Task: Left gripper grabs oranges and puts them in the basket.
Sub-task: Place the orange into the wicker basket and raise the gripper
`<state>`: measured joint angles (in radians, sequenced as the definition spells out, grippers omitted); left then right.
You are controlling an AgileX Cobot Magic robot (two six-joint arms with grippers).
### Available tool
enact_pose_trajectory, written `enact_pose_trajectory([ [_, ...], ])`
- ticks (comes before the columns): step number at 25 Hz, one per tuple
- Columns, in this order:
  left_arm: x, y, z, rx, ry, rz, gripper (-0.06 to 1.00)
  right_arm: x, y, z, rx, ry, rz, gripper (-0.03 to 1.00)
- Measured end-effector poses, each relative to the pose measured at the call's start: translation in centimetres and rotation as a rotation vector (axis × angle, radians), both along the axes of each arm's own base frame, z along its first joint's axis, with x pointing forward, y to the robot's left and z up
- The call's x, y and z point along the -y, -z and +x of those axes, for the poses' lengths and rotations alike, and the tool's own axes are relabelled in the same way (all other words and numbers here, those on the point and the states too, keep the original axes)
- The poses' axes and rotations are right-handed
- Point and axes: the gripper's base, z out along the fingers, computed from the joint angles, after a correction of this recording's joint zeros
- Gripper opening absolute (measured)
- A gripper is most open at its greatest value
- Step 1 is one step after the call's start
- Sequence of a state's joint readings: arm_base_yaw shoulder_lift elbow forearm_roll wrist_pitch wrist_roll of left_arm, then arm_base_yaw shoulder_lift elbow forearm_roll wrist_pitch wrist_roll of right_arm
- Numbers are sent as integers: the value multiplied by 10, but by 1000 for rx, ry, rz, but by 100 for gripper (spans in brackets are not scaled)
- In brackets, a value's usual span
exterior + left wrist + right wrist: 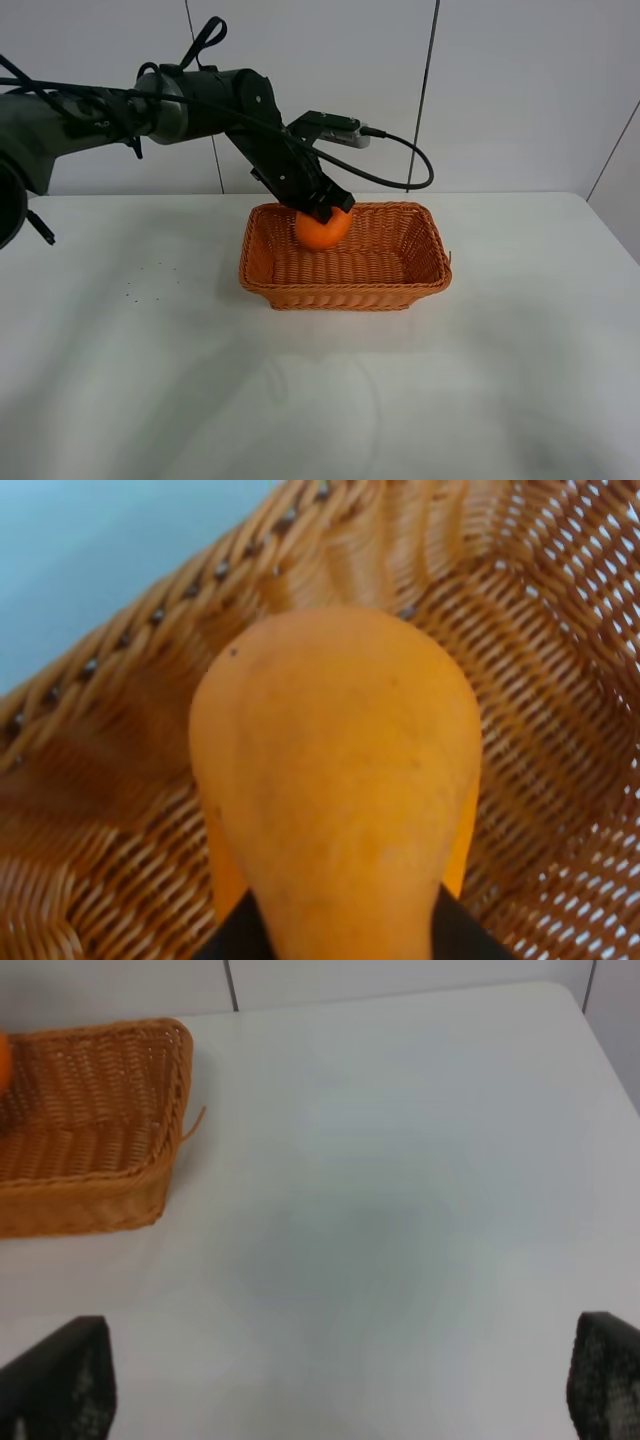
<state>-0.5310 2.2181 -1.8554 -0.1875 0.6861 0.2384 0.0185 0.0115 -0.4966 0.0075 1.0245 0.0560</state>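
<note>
The orange [322, 230] is held in my left gripper [325, 208], which is shut on it from above. It hangs inside the back left part of the wicker basket [345, 292], around rim height. In the left wrist view the orange [340, 780] fills the middle, with the basket's woven wall [120, 770] all around and a black finger [232, 942] beside the fruit. I cannot tell whether the orange touches the basket floor. My right gripper [335, 1380] is open and empty above bare table, with the basket [90, 1200] off to one side.
The white table [150, 350] spreads around the basket. The left arm [150, 110] and its black cable [400, 170] reach over the table's back left. A white panelled wall stands behind. The right arm is out of the exterior high view.
</note>
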Motion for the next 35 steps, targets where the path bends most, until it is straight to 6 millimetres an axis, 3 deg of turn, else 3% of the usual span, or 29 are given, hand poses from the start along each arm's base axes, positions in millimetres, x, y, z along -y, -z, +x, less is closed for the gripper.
enact_pose_trajectory([
  [23, 11, 58, 6, -98, 11, -21, 24, 0, 0, 0, 0, 0, 0, 69],
  [31, 11, 60, 6, -102, 11, -19, 24, 0, 0, 0, 0, 0, 0, 69],
  [33, 11, 60, 6, -102, 11, -19, 33, 0, 0, 0, 0, 0, 0, 69],
  [35, 10, 60, 6, -102, 12, -17, 48, 0, 0, 0, 0, 0, 0, 69],
])
